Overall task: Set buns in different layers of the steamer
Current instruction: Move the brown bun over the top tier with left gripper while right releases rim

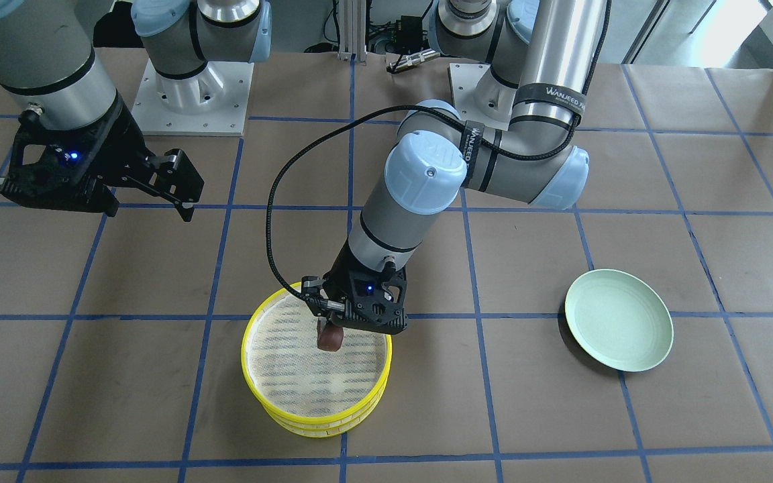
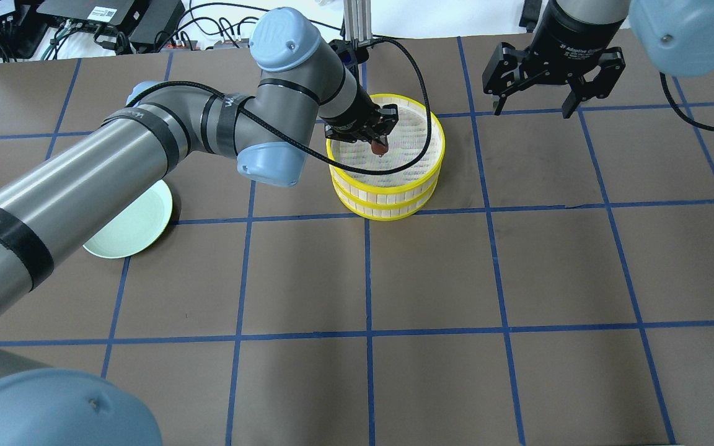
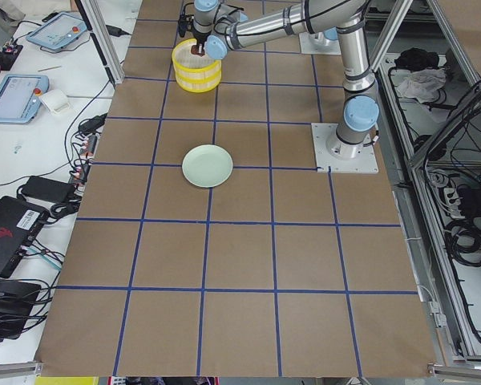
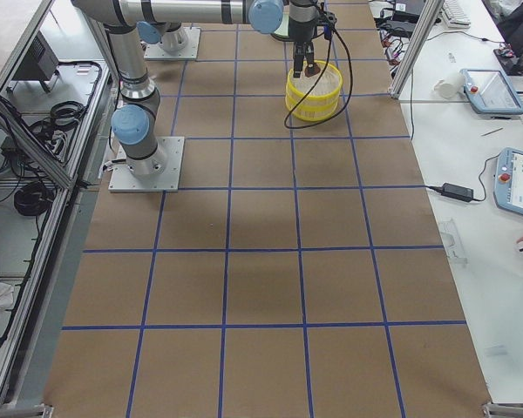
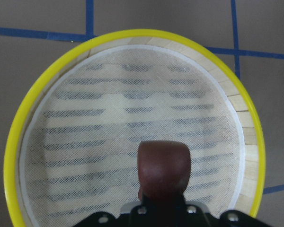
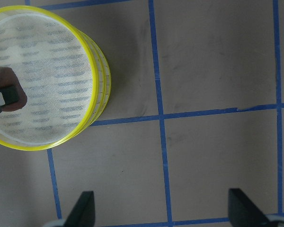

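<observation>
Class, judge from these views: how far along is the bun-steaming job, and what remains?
Done: the pale green plate is empty; no cream-white bun shows, perhaps hidden in a lower tray. In hand: the left hand holds the dark reddish-brown bun over the top yellow-rimmed mesh steamer tray. Left: releasing it there.

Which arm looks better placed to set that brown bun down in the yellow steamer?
The left. The left jaws grip the brown bun directly over the top tray; the right jaws hang open and empty, off to the side.
</observation>
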Controlling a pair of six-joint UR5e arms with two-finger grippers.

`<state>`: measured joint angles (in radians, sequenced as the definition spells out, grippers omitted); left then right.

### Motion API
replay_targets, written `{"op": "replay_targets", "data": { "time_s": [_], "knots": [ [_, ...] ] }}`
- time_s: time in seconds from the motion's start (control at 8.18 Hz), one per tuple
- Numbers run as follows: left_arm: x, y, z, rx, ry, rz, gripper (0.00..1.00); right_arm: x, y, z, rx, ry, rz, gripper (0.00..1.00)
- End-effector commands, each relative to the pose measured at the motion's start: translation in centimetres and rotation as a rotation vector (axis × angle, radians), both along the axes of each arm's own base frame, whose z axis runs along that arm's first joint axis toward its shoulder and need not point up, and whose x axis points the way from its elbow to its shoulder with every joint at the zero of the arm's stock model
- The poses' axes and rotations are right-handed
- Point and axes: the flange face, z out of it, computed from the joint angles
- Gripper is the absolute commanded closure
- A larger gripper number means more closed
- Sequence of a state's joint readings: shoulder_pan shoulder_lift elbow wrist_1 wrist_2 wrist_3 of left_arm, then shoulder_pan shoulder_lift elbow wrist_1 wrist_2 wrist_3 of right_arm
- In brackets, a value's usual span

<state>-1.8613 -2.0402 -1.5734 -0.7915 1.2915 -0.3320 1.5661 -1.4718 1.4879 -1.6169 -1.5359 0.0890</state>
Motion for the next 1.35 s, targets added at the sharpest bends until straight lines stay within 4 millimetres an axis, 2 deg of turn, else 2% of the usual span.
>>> {"op": "replay_targets", "data": {
  "time_s": [0.0, 0.49, 0.73, 0.86, 0.98, 1.1, 1.22],
  "knots": [
    [-0.2, -0.2, 0.2, -0.001, 0.007, 0.021, 0.00, 0.0, 0.0, 0.0, 0.001, 0.000, 0.000, 0.00],
    [-0.4, -0.9, 2.1, -0.015, 0.031, 0.072, 0.00, 0.0, -0.1, -0.1, 0.002, -0.004, -0.001, 0.00],
    [0.3, -0.4, 4.3, -0.033, 0.017, 0.070, 0.00, 0.0, 0.0, 0.0, 0.001, -0.004, -0.003, 0.00],
    [2.1, -0.3, 5.1, -0.022, -0.056, 0.079, 0.00, 0.0, 0.0, -0.1, 0.003, -0.004, -0.003, 0.00],
    [5.9, -0.3, 6.5, -0.011, -0.181, 0.046, 0.00, 0.1, 0.0, 0.0, 0.001, -0.004, -0.001, 0.00],
    [9.6, 0.4, 8.5, 0.044, -0.226, 0.001, 0.00, 0.1, 0.0, 0.0, 0.001, -0.002, -0.001, 0.00],
    [12.5, 1.9, 10.2, 0.115, -0.256, -0.011, 0.00, 0.1, 0.0, -0.1, 0.003, -0.002, -0.001, 0.00]
  ]
}}
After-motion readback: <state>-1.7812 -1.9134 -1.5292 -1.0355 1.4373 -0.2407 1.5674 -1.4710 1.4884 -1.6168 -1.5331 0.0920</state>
